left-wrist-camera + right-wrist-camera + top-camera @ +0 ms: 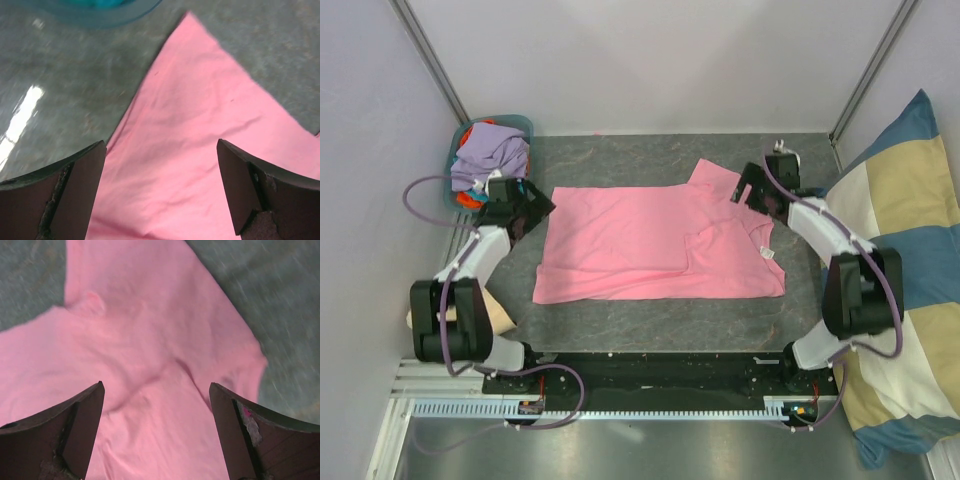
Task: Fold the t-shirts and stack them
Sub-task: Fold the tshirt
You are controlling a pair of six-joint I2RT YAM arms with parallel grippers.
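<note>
A bright pink t-shirt (pixel 650 240) lies spread flat on the grey table, with a white neck label (pixel 769 254) at its right side. My left gripper (pixel 538 208) hovers open over the shirt's far left corner (pixel 190 120), nothing between its fingers (pixel 80 185). My right gripper (pixel 740 190) is open above the far right sleeve (pixel 150 340), also empty. More t-shirts, lavender (pixel 492 150) on top with orange beneath, sit heaped in a teal basket (pixel 523 125) at the far left.
A large blue-and-cream checked cushion (pixel 910 270) leans beside the table on the right. The teal basket rim (pixel 95 12) shows at the top of the left wrist view. A tan object (pixel 500 315) lies by the left arm's base.
</note>
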